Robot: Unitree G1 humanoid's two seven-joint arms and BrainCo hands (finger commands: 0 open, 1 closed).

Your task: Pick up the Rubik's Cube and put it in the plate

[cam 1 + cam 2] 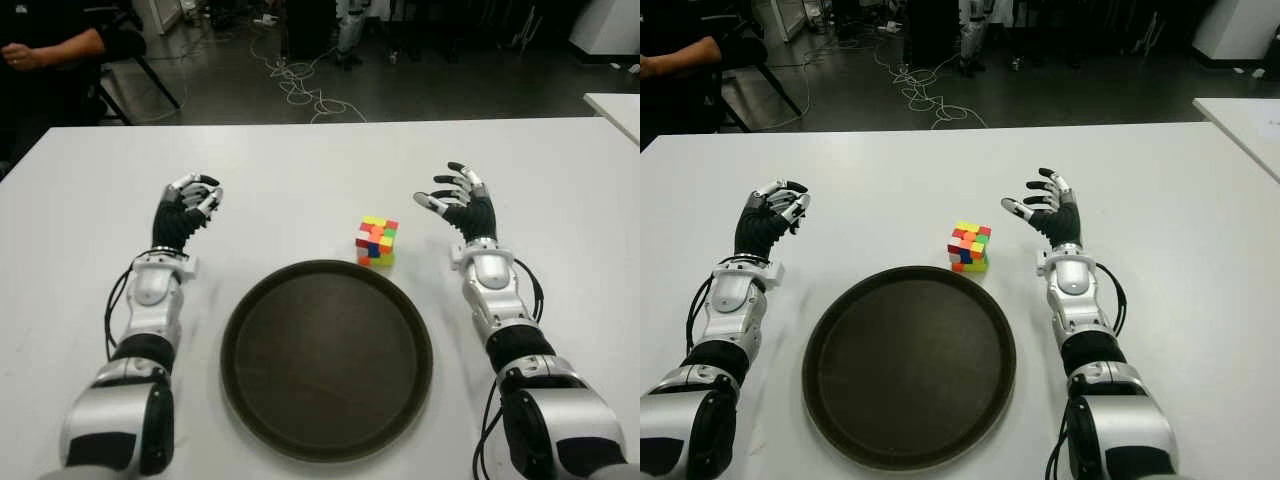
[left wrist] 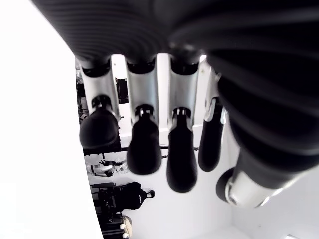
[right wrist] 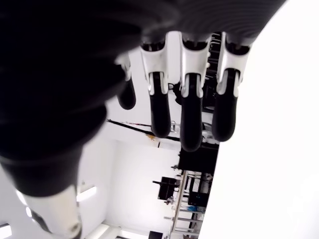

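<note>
From the left eye, the colourful square Rubik's Cube [image 1: 376,241] sits on the white tabletop [image 1: 300,180], near its middle. It is touching or just beside the far rim of the round dark brown plate [image 1: 326,358], which lies toward the near edge. The right hand [image 1: 460,203] is near the cube, on its right side, with its fingers spread wide and holding nothing. It looks ready to reach over for the cube. The left hand [image 1: 187,212] shows well apart from the cube, toward the left edge, with loosely bent fingers and nothing in them.

The right eye shows the same thing: the cube is not in the plate yet, so picking it up is still to do.

The left wrist view shows only bent black fingers [image 2: 143,144], empty.

The right wrist view shows straight black fingers [image 3: 191,119], spread and empty too.
</note>
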